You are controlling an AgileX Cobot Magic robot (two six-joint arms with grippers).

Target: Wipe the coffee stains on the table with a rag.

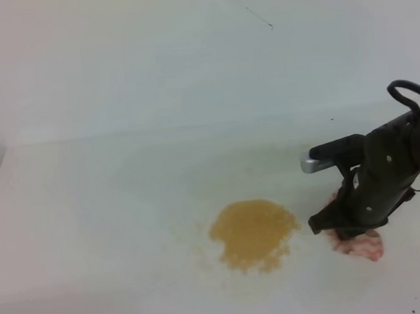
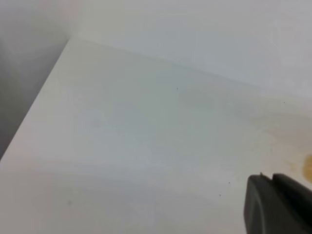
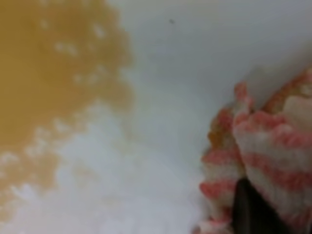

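Rag (image 3: 263,146), striped pink-white, bunched close under right wrist lens, one dark fingertip (image 3: 251,209) pressed into its folds. Right jaws (image 1: 346,228) down on rag on counter (image 1: 112,208); clenched or not, cannot tell. Coffee stains (image 1: 254,232) lie near, off jaws' tip side, untouched. Likely gathering rag for wipe. Left jaws (image 2: 280,204): only dark edge visible, state unclear.

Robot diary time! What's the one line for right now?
right gripper down on rag | rag right of coffee stain, apart | stain unwiped | left gripper idle over bare table
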